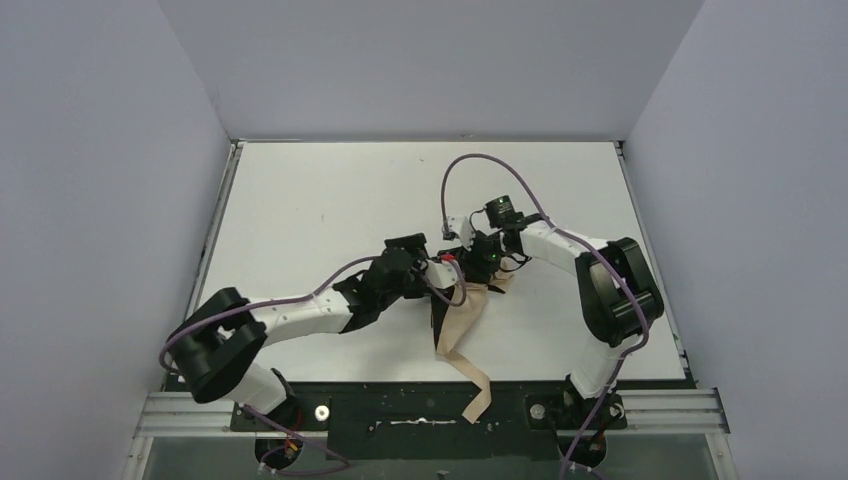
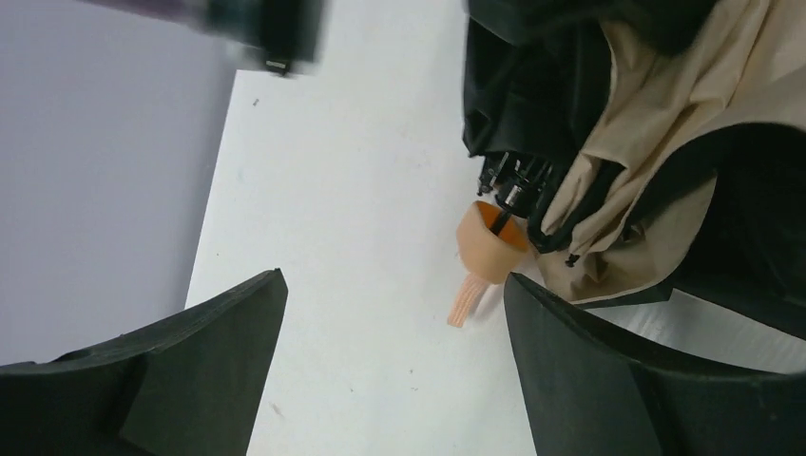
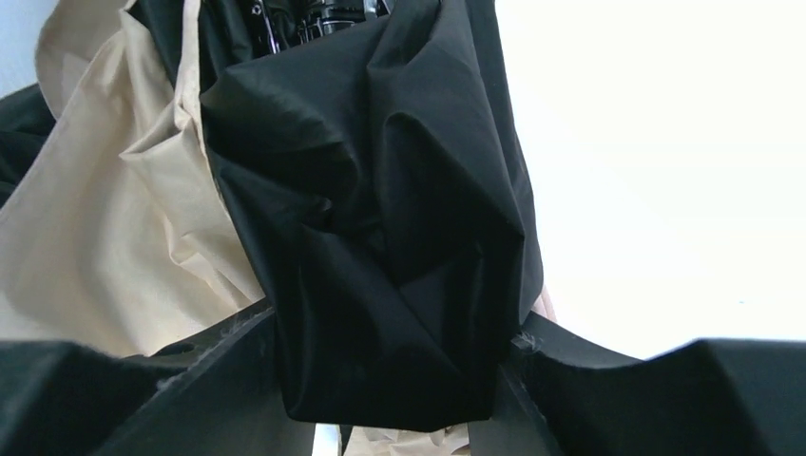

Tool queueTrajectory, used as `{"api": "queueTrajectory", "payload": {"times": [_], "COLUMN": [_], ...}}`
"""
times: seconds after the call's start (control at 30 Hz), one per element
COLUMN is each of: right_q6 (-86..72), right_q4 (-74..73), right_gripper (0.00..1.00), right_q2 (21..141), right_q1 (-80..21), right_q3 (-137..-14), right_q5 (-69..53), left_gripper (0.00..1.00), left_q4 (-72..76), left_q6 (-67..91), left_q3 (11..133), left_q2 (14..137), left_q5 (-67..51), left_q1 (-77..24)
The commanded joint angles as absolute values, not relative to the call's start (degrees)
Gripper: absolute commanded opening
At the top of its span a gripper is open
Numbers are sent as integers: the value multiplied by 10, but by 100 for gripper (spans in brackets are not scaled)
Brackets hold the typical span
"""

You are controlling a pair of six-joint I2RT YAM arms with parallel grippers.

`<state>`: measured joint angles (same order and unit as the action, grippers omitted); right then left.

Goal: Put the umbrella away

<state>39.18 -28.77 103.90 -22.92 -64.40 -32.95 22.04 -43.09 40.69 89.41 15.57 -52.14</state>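
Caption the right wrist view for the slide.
Right gripper closed on bunched black fabric of the umbrella, tan folds beside, white table behind.

The far half of the table [image 1: 330,190] is open to passage from either side. The centre is obstructed by the umbrella [image 1: 458,325], with fabric trailing past the near edge. The left gripper [image 2: 394,277] gap is unobstructed; the handle [image 2: 489,249] lies just beyond it. The right gripper [image 3: 394,328] gap is filled with clamped black fabric. Walls [image 1: 100,220] enclose three sides.
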Motion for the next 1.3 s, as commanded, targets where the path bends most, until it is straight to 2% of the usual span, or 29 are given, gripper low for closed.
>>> {"api": "queueTrajectory", "payload": {"times": [0.0,0.2,0.43,0.6,0.83,1.27], "right_q6": [444,480,539,558,555,560], "right_q4": [-130,-29,76,176,191,220], "right_gripper": [18,16,15,14,13,12], "right_q2": [1007,953,892,859,833,828], "right_q1": [-245,-265,-326,-383,-414,-440], "right_q3": [-567,-495,-409,-338,-315,-291], "right_q5": [-199,-204,-147,-81,-59,-42], "left_gripper": [84,86,90,92,92,93], "left_q4": [135,61,59,51,-9,-182], "left_q6": [-335,-261,-137,-123,-190,-240], "left_q3": [401,364,391,418,464,664], "left_q2": [773,657,651,689,749,985], "left_q5": [111,73,-14,-103,-244,-399], "left_q1": [-522,-503,-406,-365,-351,-307]}}
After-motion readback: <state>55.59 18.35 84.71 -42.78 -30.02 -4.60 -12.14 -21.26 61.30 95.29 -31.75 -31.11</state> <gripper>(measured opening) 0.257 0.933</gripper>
